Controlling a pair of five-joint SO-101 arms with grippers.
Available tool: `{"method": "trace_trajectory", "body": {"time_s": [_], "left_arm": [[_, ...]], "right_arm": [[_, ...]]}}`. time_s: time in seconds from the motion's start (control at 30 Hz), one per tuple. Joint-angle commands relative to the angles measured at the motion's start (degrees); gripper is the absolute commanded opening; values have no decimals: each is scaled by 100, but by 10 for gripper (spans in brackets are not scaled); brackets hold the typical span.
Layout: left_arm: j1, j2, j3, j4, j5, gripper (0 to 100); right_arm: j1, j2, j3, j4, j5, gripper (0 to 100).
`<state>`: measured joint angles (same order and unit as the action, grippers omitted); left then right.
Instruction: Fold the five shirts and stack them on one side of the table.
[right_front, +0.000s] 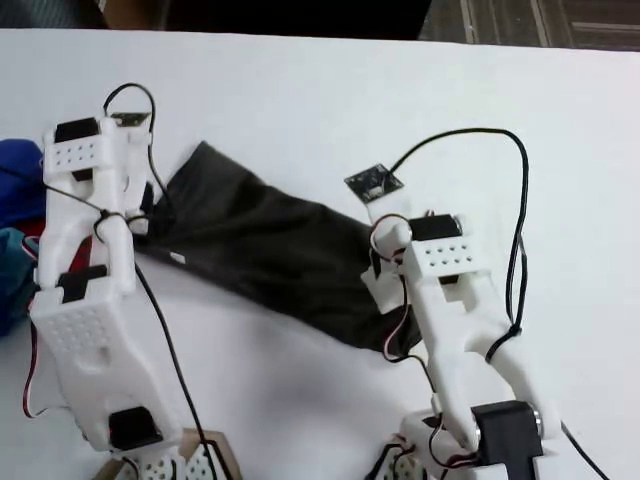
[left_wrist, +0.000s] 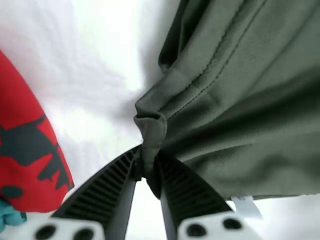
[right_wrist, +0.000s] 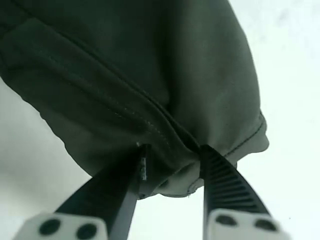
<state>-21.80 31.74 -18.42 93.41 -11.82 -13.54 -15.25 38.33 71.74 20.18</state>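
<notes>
The left wrist view shows a red printed shirt beside the left gripper, its jaws nearly closed on a bunched corner of the dark shirt; the high view adds a blue heap at the left edge. The dark shirt lies as a rumpled band mid-table between the arms. The right gripper, jaws partway apart, straddles its hem fold; bare table spreads rightward.

White arms, black cables, ribbed black jaws
</notes>
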Motion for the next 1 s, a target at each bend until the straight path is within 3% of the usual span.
{"method": "trace_trajectory", "body": {"time_s": [0.0,0.6,0.8,0.97], "left_arm": [[35,-360,-198,79,-35,25],[26,-360,-198,88,-35,25],[26,-360,-233,88,-35,25],[26,-360,-207,88,-35,25]], "right_arm": [[48,-163,0,-66,9,163],[48,-163,18,-189,9,159],[48,-163,237,-251,18,68],[48,-171,220,-268,18,57]]}}
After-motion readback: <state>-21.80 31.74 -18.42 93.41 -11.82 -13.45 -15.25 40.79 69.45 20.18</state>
